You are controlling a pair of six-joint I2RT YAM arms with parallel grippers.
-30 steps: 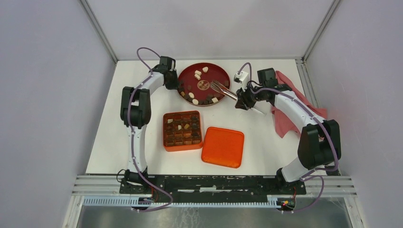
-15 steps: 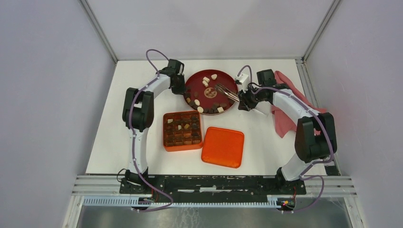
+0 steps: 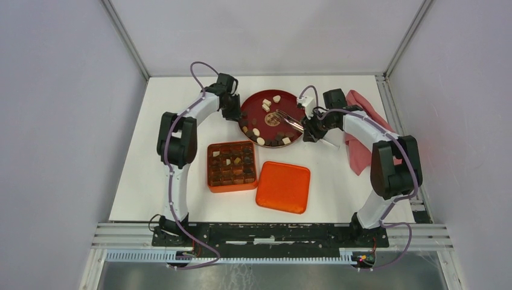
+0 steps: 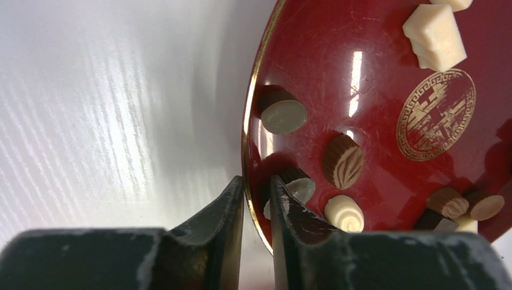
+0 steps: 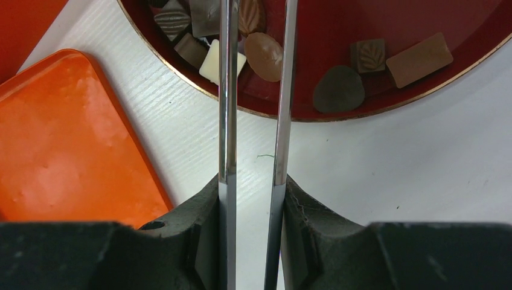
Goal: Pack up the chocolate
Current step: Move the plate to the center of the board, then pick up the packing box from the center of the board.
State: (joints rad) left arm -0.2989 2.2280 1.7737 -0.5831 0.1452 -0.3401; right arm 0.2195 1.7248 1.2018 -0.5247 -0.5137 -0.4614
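1. The red plate [image 3: 256,116] has slid across the table [image 3: 181,96] toward 4 o'clock over the last second. It now lies at 1 o'clock from the orange box [image 3: 211,166].
2. The left gripper [image 4: 255,181] has travelled with the plate and sits at its 9 o'clock rim. One finger is outside the gold edge and one is inside. The gap between them is narrow, and I cannot tell whether they pinch the rim or merely straddle it.
3. The right gripper [image 5: 250,181] is clamped on the metal tongs [image 5: 226,90] at the plate's 3 o'clock side. The plate has come under the tongs, so their tips now reach over its gold centre emblem.
4. The chocolate [image 4: 343,162] lies loose on the plate. The dark pieces are crowded along the 6 o'clock edge, and a few cream ones lie near 12 o'clock. More pieces sit in the compartments of the box.
5. The box, the orange lid [image 3: 283,186] at its 4 o'clock and the pink cloth [image 3: 361,99] at the far right have not moved.
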